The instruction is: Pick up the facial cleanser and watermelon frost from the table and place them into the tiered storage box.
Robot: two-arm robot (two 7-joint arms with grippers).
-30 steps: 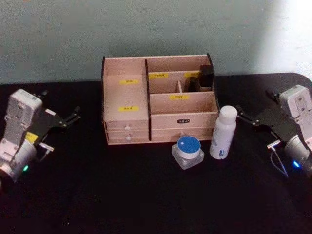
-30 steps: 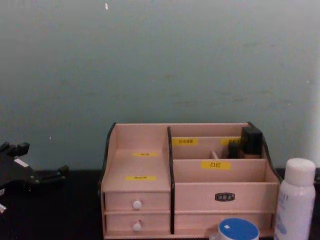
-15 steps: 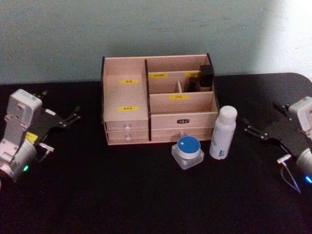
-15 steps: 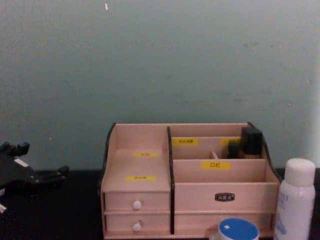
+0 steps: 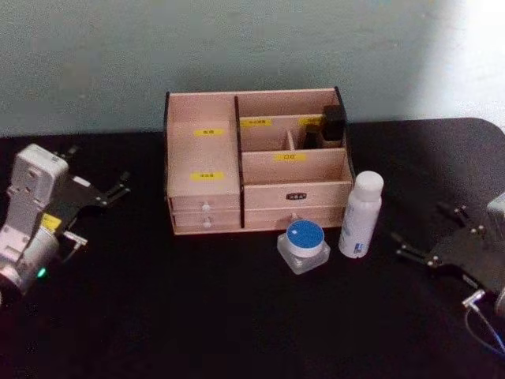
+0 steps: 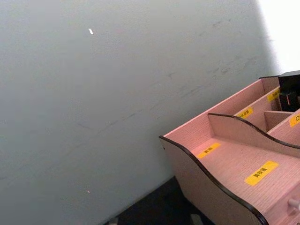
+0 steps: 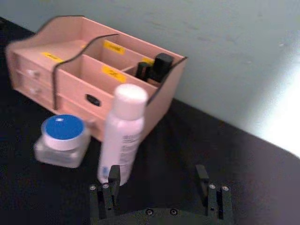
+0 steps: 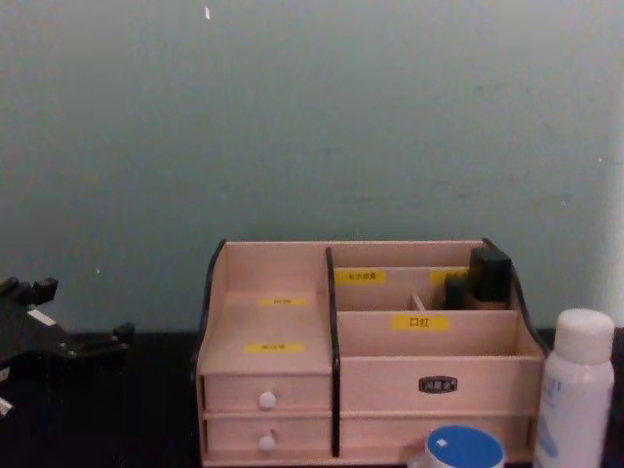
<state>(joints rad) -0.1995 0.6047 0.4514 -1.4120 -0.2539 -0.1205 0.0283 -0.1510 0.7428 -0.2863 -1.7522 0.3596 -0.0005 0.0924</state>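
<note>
The tiered storage box (image 5: 205, 158) (image 8: 273, 322) (image 7: 70, 70) (image 6: 234, 159) stands at the back middle of the black table. In front of its right end stand a white bottle with a white cap (image 5: 360, 215) (image 7: 122, 136) (image 8: 575, 390) and a clear jar with a blue lid (image 5: 304, 245) (image 7: 62, 140) (image 8: 458, 450). I cannot tell which of the two is the facial cleanser and which the watermelon frost. My right gripper (image 5: 422, 230) (image 7: 157, 176) is open, right of the bottle and apart from it. My left gripper (image 5: 120, 186) (image 8: 68, 317) hangs open, left of the box.
Dark small items (image 5: 334, 122) (image 8: 487, 273) fill the box's back right compartment. A pale wall rises just behind the box. Bare black table (image 5: 197, 316) lies in front of the box and the jar.
My right gripper has moved toward the front of the table and lower, staying open. The left gripper has barely shifted. Bottle, jar and box have not moved.
</note>
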